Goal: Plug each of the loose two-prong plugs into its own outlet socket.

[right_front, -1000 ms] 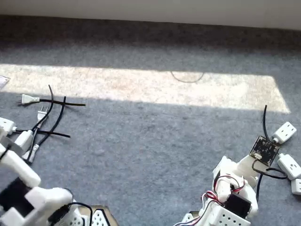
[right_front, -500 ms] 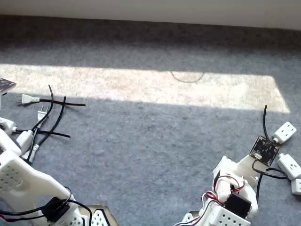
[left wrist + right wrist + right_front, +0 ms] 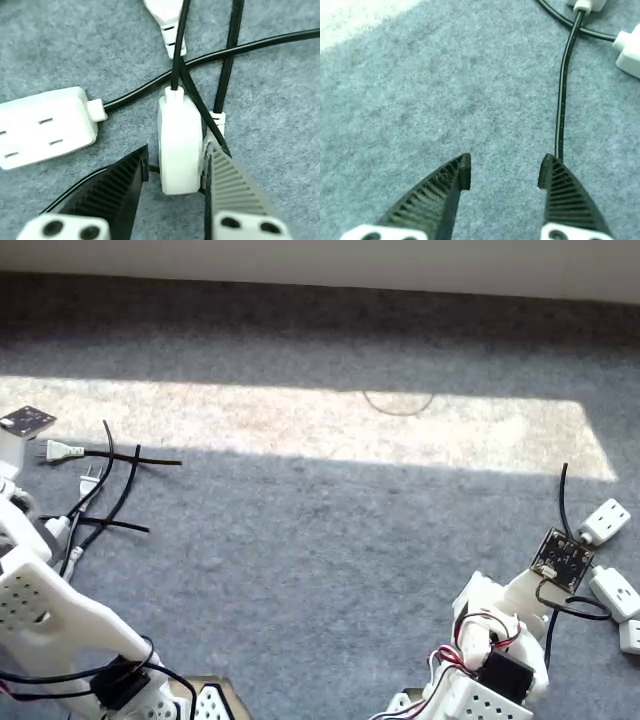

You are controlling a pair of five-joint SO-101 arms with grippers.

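My left gripper (image 3: 176, 159) is open and low over the carpet. Its fingers straddle a white outlet block turned on its side with a black cord leaving its far end. One finger (image 3: 220, 175) touches the block's side; the other stands slightly off it. Another white outlet block (image 3: 47, 127) with slots lies beside the first. A white plug (image 3: 167, 17) lies farther off under crossing cords. In the high view, two-prong plugs (image 3: 62, 450) (image 3: 90, 481) lie at the far left. My right gripper (image 3: 504, 175) is open over bare carpet, next to a black cord (image 3: 562, 95).
Tangled black cords (image 3: 120, 475) spread around the left arm (image 3: 35, 590). White outlet sockets (image 3: 605, 521) (image 3: 615, 592) lie at the right edge beside the right arm (image 3: 500, 640). A sunlit strip (image 3: 320, 420) crosses the grey carpet.
The left arm has swung out over the cord tangle, and its wrist has moved down and inward from the left edge. The right arm has not moved.
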